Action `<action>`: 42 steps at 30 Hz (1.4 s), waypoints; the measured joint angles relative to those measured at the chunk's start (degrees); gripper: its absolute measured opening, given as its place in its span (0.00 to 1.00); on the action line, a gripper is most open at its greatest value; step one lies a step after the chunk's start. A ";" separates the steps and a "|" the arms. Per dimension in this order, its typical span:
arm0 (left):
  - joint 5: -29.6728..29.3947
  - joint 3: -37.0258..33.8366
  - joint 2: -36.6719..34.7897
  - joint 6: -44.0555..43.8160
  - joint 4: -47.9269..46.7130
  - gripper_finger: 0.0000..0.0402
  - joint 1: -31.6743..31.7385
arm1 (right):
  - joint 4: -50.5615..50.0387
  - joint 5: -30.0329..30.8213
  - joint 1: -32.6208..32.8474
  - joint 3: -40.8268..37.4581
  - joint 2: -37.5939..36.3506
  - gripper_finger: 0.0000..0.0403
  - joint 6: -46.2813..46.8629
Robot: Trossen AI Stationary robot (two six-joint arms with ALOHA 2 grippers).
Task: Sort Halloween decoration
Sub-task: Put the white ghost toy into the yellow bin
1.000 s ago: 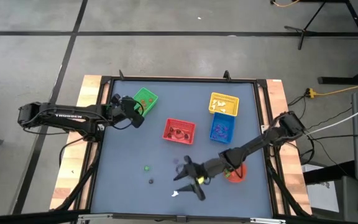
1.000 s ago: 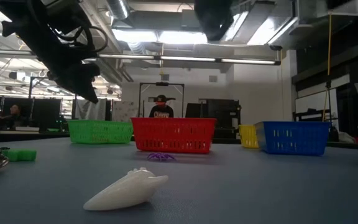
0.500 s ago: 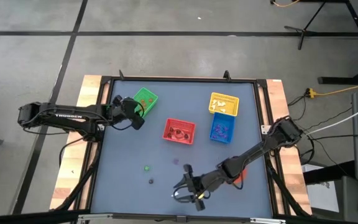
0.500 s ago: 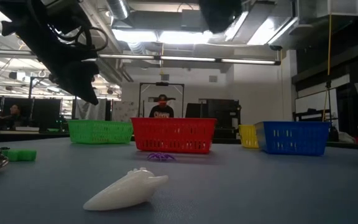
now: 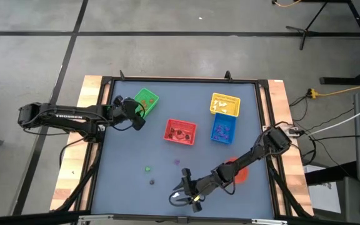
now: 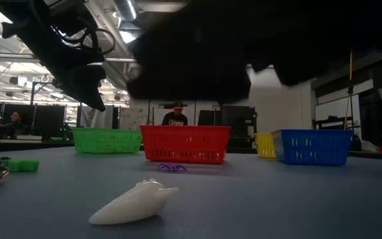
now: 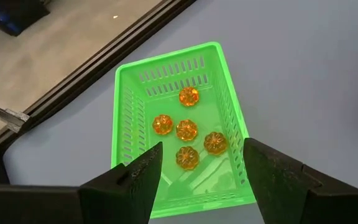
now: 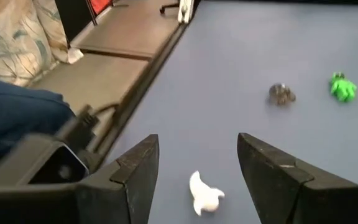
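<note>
My right gripper [image 8: 194, 171] fingers, spread and empty, are still above the white ghost trinket [image 8: 205, 196]: light, rigid, slippery; grip its midsection.

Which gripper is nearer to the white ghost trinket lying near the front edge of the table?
The right gripper. It is directly over the white ghost trinket, fingers open. The left gripper is far away across the table, over the green basket.

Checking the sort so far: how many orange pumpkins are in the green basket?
5, all on the floor of the green basket: one nearest the far wall, two side by side in the middle, and two nearer the left gripper. None looks hidden.
</note>
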 joint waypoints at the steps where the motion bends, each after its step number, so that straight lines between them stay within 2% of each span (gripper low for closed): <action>1: -0.02 0.00 0.00 0.00 0.00 0.52 0.00 | -0.03 0.02 0.00 0.00 0.47 0.53 -0.06; 15: -0.07 0.00 0.00 0.01 -0.02 0.52 0.02 | 3.54 0.05 -0.09 -0.02 6.73 0.53 -0.23; 42: -0.07 0.00 0.02 0.00 0.00 0.52 0.02 | 1.07 -2.48 -1.90 0.02 6.77 0.53 -0.09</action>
